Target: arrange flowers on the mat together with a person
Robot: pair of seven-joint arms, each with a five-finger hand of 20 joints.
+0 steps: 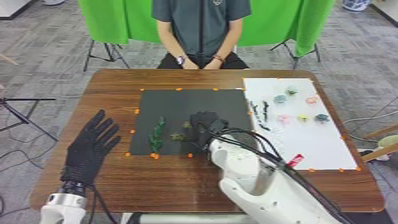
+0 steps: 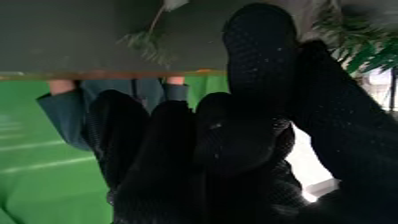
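Mat (image 1: 178, 102): dark grey rectangle, on the brown wooden table (image 1: 160, 185)
Leafy green sprig (image 1: 156, 136): mat's eight o'clock
Small pastel flowers (image 1: 284, 119): white sheet (image 1: 315, 145), table's two o'clock
Black-gloved right hand (image 1: 205, 121): over mat's middle; fingers closed
Black-gloved left hand (image 1: 86, 152): table's nine o'clock, fingers straight

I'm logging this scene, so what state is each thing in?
Left hand: open, fingers straight
Right hand: above the dark mat
Dark mat: spread flat
Leafy green sprig: lying on the mat
White sheet: spread flat
Yellow flower: lying on the sheet
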